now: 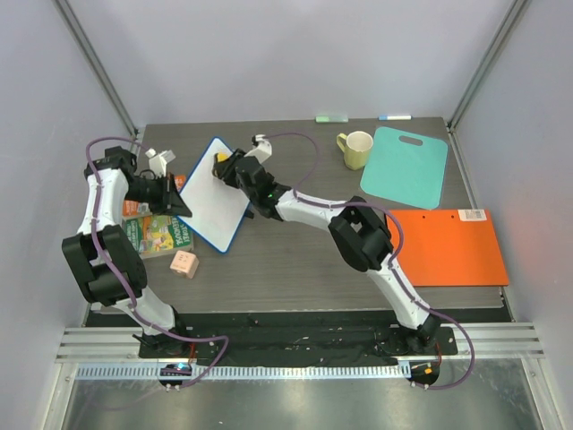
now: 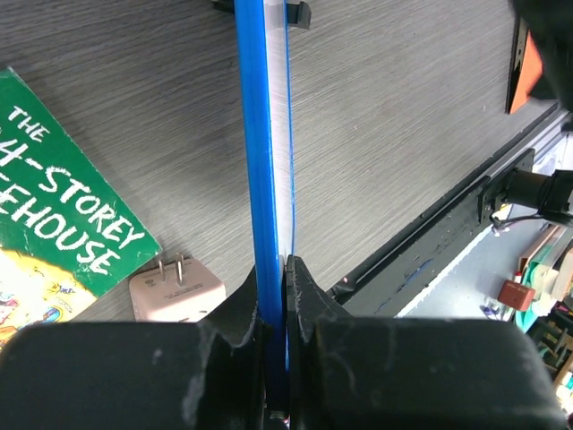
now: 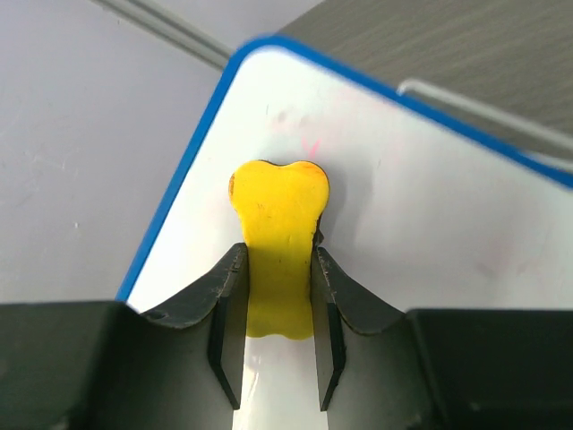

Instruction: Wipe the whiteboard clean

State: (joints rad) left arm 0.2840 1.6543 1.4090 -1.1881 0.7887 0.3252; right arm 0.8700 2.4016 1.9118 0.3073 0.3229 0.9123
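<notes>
At about 10 o'clock from the middle of the table (image 1: 295, 269), the whiteboard (image 1: 215, 193) is held off the flat. The left gripper (image 1: 175, 197) pinches its blue rim on the 9 o'clock side. In the left wrist view its fingers (image 2: 309, 296) are pressed together on the thin edge of the board (image 2: 262, 161), which runs straight away from the camera. The right gripper (image 1: 235, 168) pinches a yellow eraser (image 3: 279, 233) at its narrow waist and holds it against the white face, close to a rounded corner. Faint pink marks (image 3: 309, 143) show just past the eraser, toward 12 o'clock in the right wrist view.

I judge that the main risk is the hold on the board. The clamp is only on the rim, and the eraser pushes far from it. Hard pressure could therefore turn the board like a lever and slide it out of the fingers. It would then drop toward the book (image 1: 157, 235) and the plug adapter (image 1: 184, 263), which lie at 7 o'clock from the board.

A second risk is at the corner. The rim is very near at 10 o'clock from the eraser, so a long stroke could carry it over the edge and off the surface. The eraser could also twist between the fingers, because they grip only its waist. With too light pressure, the pale marks may stay.
</notes>
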